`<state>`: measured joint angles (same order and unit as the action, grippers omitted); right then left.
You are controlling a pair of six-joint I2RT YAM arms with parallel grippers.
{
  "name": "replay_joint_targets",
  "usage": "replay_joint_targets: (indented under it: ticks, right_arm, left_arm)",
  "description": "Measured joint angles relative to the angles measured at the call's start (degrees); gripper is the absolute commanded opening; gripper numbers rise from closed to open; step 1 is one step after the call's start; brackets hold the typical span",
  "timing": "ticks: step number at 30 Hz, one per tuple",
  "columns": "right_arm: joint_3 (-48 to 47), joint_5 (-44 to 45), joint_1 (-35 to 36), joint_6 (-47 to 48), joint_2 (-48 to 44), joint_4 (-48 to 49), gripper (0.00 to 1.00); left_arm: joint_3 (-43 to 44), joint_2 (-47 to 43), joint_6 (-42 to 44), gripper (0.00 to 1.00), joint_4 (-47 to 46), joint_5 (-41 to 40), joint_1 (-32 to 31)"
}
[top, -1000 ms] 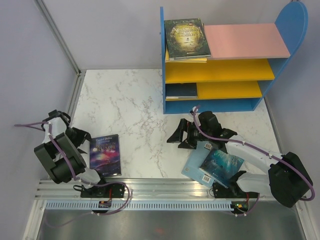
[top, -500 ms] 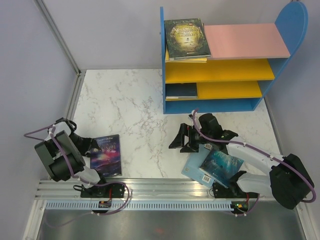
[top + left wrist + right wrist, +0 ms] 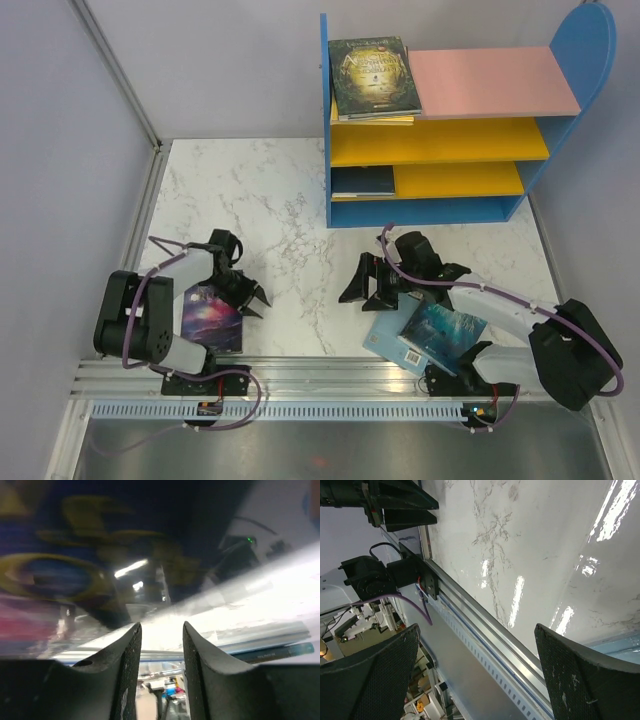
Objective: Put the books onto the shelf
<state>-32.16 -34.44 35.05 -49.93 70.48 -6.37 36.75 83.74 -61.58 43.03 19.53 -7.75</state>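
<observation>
Robot lab: partition walls [image 3: 60, 130], aluminium rail [image 3: 330, 372].

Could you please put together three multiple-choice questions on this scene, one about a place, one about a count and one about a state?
1. Where does the green fantasy book lie?
A) on the pink top board
B) on a yellow middle board
C) on the blue bottom board

2. How many books lie on the table?
A) one
B) three
C) four

3. How do the fingers of the right gripper stand?
A) wide apart with nothing between them
B) shut on a book
C) shut, holding nothing

Answers:
1 A: its cover sits at the left end of the pink board.
2 B: the purple galaxy book, the teal ocean book and a light blue book are on the marble.
3 A: the right wrist view shows only table between them.
</observation>
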Motion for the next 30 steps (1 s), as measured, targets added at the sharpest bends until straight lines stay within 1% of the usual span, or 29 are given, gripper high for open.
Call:
replay_joint_targets:
  ticks: [2,3,6,7,9,10,11,12,14,15,16,20,21,23,26,30]
  right_arm:
    - [0.00,-0.04,0.00,-0.33,1.14,0.83,0.98]
    - [0.00,-0.04,0.00,-0.42,1.42,1.22,0.98]
    - [0.00,-0.02,0.00,-0.81,1.46,2.08,0.98]
    - [0.00,0.00,0.00,-0.85,1.46,2.27,0.98]
    - [0.00,0.15,0.00,-1.14,1.36,2.62,0.98]
    - [0.00,0.24,0.00,-1.31,1.18,2.67,0.98]
    - [0.09,0.37,0.00,-1.55,0.83,2.73,0.98]
    - [0.31,0.44,0.00,-1.75,0.31,2.89,0.98]
    - [1.14,0.57,-0.02,-2.08,-1.27,2.95,0.98]
    - [1.70,0.66,0.00,-2.32,-2.14,2.97,0.98]
    - [2.25,0.66,0.00,-2.45,-2.95,2.91,0.98]
    - [3.82,0.66,-0.02,-2.73,-5.31,2.08,0.98]
    - [3.91,0.66,0.00,-2.69,-5.66,1.64,0.98]
    - [3.93,0.66,0.00,-2.56,-6.19,0.98,0.98]
    - [3.96,0.63,0.00,-2.32,-6.75,0.20,0.98]
    - [3.98,0.66,-0.02,-2.23,-7.56,-1.27,0.98]
  left_arm:
    - [2.10,0.11,-0.63,0.43,-1.27,-0.70,-2.12]
    - [4.04,-0.02,-0.61,0.43,-0.24,-1.51,-2.23]
    - [13.22,-0.90,1.53,0.42,4.74,-5.40,1.14]
    - [16.74,-1.38,2.89,0.41,6.16,-6.36,3.67]
    - [22.14,-2.80,6.23,0.41,7.56,-7.76,11.17]
    - [23.74,-3.65,7.85,0.39,8.02,-8.66,15.65]
    - [24.61,-4.66,9.68,0.35,8.70,-9.66,20.63]
    - [24.76,-5.42,11.32,0.22,9.42,-10.86,24.74]
    - [23.93,-6.14,13.90,0.12,11.32,-12.57,31.71]
    - [22.75,-6.25,15.78,0.05,12.04,-13.57,35.41]
    - [21.51,-6.10,17.07,0.03,12.76,-14.34,38.38]
    - [17.94,-3.63,21.44,0.03,15.15,-16.76,47.25]
    - [17.92,-2.67,21.99,0.05,15.43,-17.44,48.11]
    - [17.92,-0.46,22.56,0.06,15.34,-18.69,48.78]
    - [17.44,3.32,22.53,0.04,14.75,-18.84,48.46]
    - [14.38,9.38,22.21,0.03,12.92,-18.82,47.32]
